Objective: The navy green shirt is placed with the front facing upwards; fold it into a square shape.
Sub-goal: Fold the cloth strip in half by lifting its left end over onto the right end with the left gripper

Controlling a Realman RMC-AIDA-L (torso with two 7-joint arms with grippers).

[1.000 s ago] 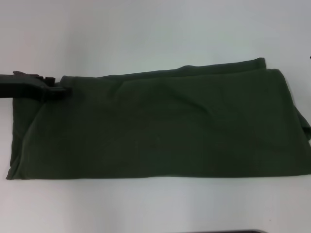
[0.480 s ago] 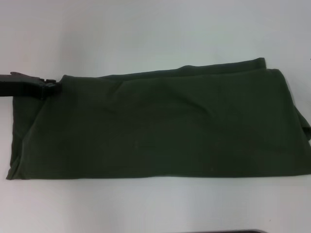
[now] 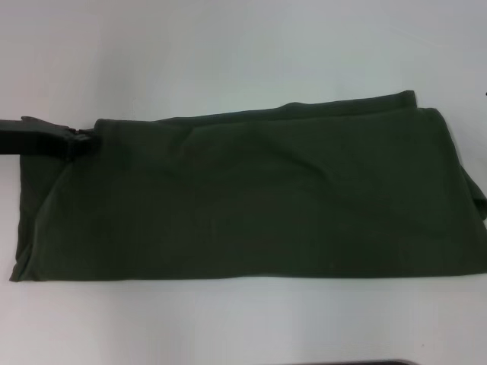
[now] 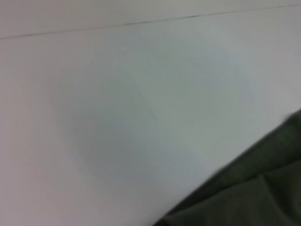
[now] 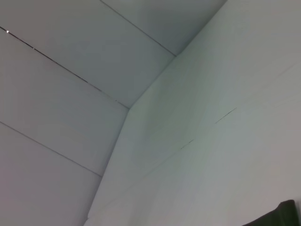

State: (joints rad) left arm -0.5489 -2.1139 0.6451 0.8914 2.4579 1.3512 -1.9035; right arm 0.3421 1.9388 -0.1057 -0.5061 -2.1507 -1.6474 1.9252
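While spread flat across the white table (image 3: 243, 46), the navy green shirt (image 3: 251, 201) lies folded into a long band, plain side up. At its far left corner sits the left gripper (image 3: 85, 137); whether it is clenched cannot be told.

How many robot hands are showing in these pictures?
1. The left hand sits at the far-left corner of the navy green shirt, seen from the head view. The right hand is out of sight.
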